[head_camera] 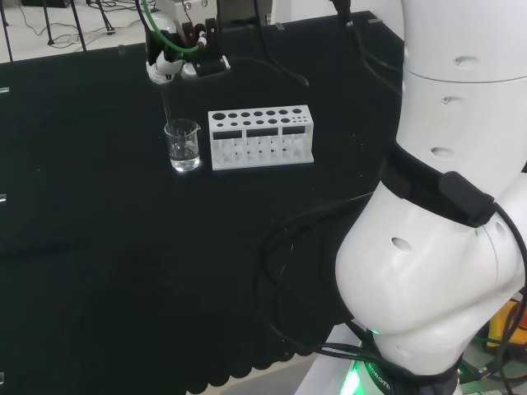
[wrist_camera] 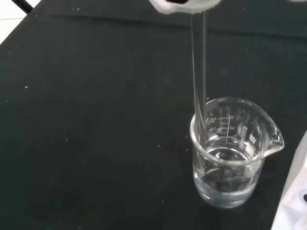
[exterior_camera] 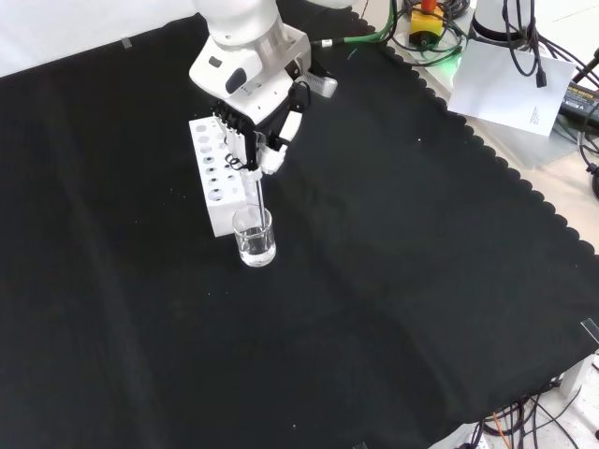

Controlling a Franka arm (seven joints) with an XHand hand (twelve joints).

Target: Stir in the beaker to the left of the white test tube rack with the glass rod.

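Observation:
A small clear glass beaker [head_camera: 183, 146] [exterior_camera: 255, 238] [wrist_camera: 230, 153] with a little clear liquid stands just left of the white test tube rack [head_camera: 261, 137] in the head view. My hand [head_camera: 175, 56] [exterior_camera: 262, 131] hovers above it, fingers curled round the top of a thin glass rod [head_camera: 168, 108] [exterior_camera: 259, 196] [wrist_camera: 198, 72]. The rod hangs nearly upright and its lower end dips into the beaker along the inner wall. In the front view the rack [exterior_camera: 213, 178] lies behind the beaker.
Black cloth [exterior_camera: 393, 281] covers the bench, with a scalloped edge at the front view's right. The arm's white links [head_camera: 445, 206] fill the head view's right side. Cables and a sheet of paper [exterior_camera: 510, 84] lie off the cloth.

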